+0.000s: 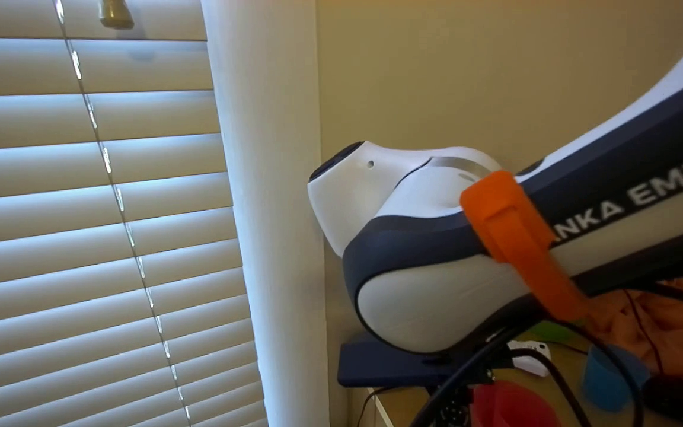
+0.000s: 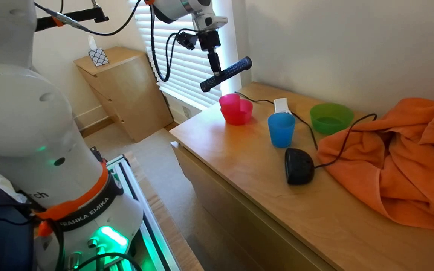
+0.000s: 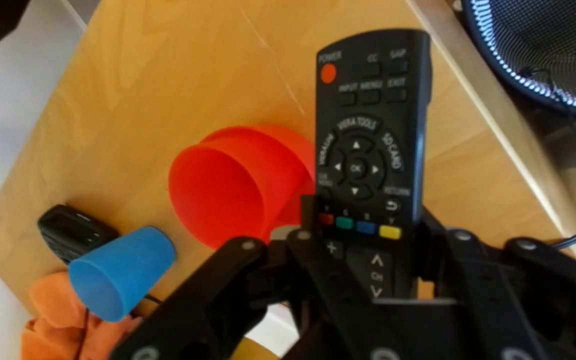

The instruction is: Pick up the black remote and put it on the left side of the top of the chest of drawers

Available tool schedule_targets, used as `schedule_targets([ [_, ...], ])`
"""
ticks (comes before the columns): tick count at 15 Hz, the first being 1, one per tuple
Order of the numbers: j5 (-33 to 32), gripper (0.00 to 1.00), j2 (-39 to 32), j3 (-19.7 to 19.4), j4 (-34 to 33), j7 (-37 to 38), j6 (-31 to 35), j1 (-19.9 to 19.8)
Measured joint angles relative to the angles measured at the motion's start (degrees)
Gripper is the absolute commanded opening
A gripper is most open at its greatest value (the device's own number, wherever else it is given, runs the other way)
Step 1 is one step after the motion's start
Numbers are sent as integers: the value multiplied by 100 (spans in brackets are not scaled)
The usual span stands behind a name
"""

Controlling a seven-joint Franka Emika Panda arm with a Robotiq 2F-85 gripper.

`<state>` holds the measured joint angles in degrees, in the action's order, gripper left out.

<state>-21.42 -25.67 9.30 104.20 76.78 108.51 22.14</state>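
My pincer (image 3: 368,232) grips the black remote (image 3: 368,140) in the wrist view, its two fingers (image 3: 318,265) set against the long sides of the lower part and parted only as wide as the remote itself. The remote stands nearly upright at right of center there, buttons facing the camera, red power key (image 3: 328,73) uppermost. In an exterior view it hangs aslant at upper center, right end higher, clear of the counter (image 2: 254,165) and higher than the red cups (image 2: 236,113). To their right, mid-frame, a blue cup (image 2: 281,131) stands in front of a white controller (image 2: 281,105), with a green bowl (image 2: 331,122) farther right. A black device (image 2: 299,167) sits lower in the frame, just beside a rumpled orange cloth (image 2: 394,169) spread along the right side. A mesh basket (image 3: 504,62) shows at upper right of the wrist view, past the counter's edge. In an exterior view, my arm (image 1: 436,302), banded by an orange strap (image 1: 513,231), reaches from upper right to center, beside white blinds (image 1: 98,225) filling the left; I cannot make out my pincer there.
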Motion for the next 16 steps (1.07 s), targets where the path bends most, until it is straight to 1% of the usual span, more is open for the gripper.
schedule_targets([
  [5,22,18,-675,18,-592,-1387,209,94],
  [9,335,18,-1142,88,-908,-2098,227,231],
  [13,860,18,-1429,55,-935,-2164,201,292],
  [16,892,18,-1333,-72,-695,-1845,312,343],
])
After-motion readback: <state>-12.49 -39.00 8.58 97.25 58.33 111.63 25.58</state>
